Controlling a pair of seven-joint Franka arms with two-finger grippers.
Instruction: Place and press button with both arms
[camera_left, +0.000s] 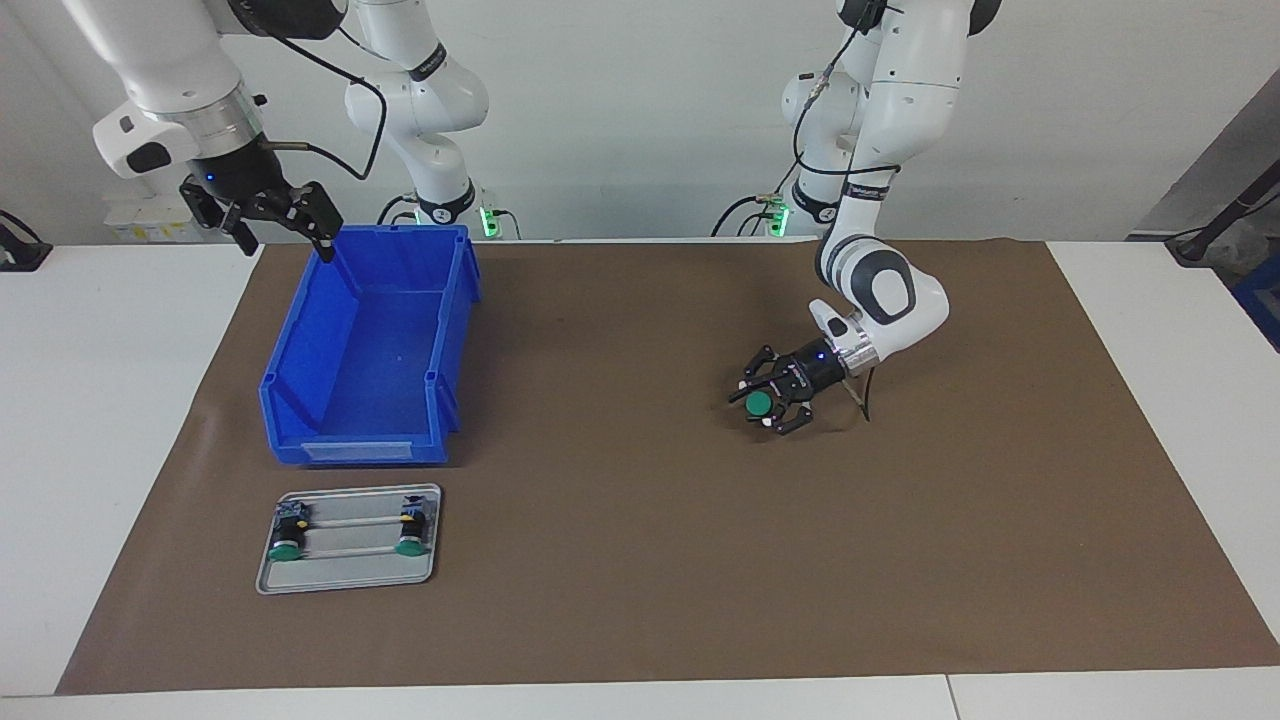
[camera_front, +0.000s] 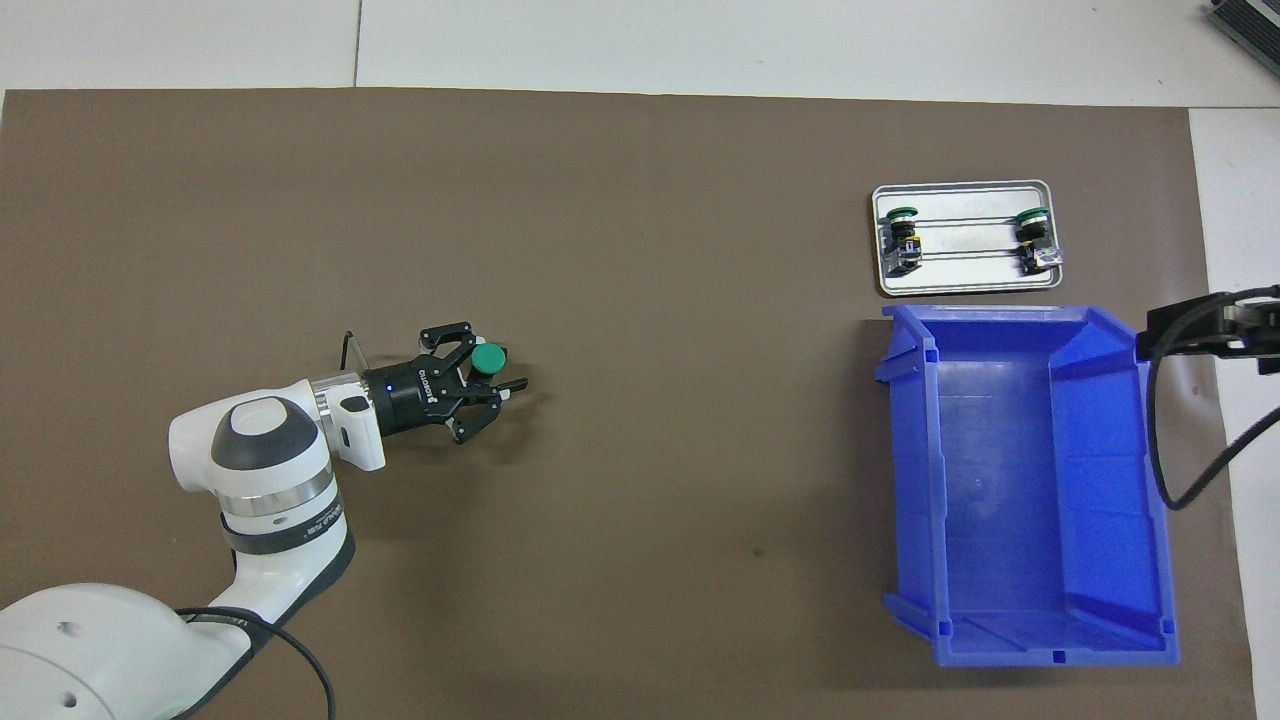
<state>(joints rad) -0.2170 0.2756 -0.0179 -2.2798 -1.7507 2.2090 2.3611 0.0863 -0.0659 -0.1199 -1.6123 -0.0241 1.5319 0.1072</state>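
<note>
Your left gripper (camera_left: 768, 403) was low over the mat (camera_left: 620, 600) toward the left arm's end, jaws around the button (camera_left: 760, 402). Green cap showed between the fingers, facing the camera in the facing view, so the button was lying sideways or tilted in the jaws. Whether it was clamped or just let go I couldn't tell, and contact with the mat wasn't clear either. My read: you were at the placing step. To do it well, get the base flat on the mat and the cap up before you back off, then withdraw straight along the fingers so a tip doesn't tip it over. If it was on its side, re-seat it first; a press on a tilted button would just roll it.

Left arm was bent hard at the elbow, forearm down, wrist near horizontal and pointing toward the right arm's end.

Your right gripper (camera_left: 262, 212) was released, hanging over the end of the bin (camera_left: 370, 350) nearest the tray, waiting.

Two more buttons sat on the tray (camera_left: 350, 585), farther from the robots than the bin
</note>
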